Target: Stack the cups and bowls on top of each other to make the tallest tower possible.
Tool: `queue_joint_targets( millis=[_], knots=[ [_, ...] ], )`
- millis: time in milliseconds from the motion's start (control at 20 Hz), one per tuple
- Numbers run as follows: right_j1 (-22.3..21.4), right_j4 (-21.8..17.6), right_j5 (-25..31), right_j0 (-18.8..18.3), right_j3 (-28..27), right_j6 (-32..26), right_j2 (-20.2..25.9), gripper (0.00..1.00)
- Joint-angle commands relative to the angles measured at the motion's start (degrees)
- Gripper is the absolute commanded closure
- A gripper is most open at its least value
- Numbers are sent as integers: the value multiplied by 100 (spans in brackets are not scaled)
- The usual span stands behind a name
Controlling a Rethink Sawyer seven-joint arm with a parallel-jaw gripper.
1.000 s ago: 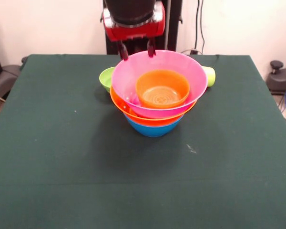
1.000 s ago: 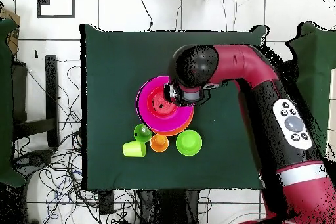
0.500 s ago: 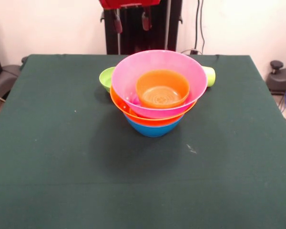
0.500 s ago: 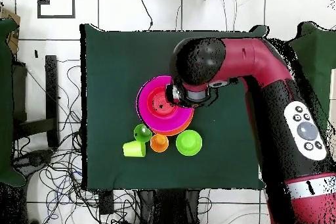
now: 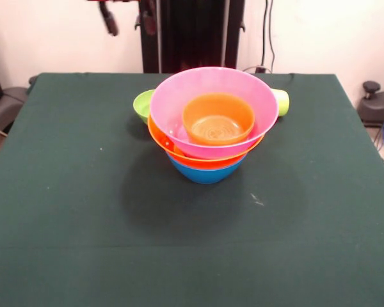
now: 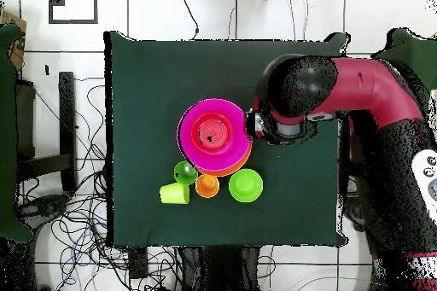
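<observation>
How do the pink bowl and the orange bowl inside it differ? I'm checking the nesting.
The pink bowl is much wider; the orange bowl is small. The pink bowl sits on the stack's lower bowls, while the orange bowl rests inside it, off-centre. Both are upright, glossy and round.

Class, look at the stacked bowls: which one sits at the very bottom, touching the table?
The blue bowl. It rests on the table; the red-orange, pink and small orange bowls nest above it.
</observation>
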Motion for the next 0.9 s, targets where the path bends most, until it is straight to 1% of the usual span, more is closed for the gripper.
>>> queue_joint_targets(
  millis=[50,200,300,550,700,900],
  knots=[
    [398,-709,-547,-155,518,-2020,93,0],
    [538,-792,-671,-207,512,-1981,154,0],
    [501,-729,-623,-208,559,-1866,202,0],
    [580,-795,-645,-64,493,-1617,178,0],
    [690,-881,-707,-54,432,-1649,128,0],
    [630,-858,-631,-158,453,-1841,164,0]
  ],
)
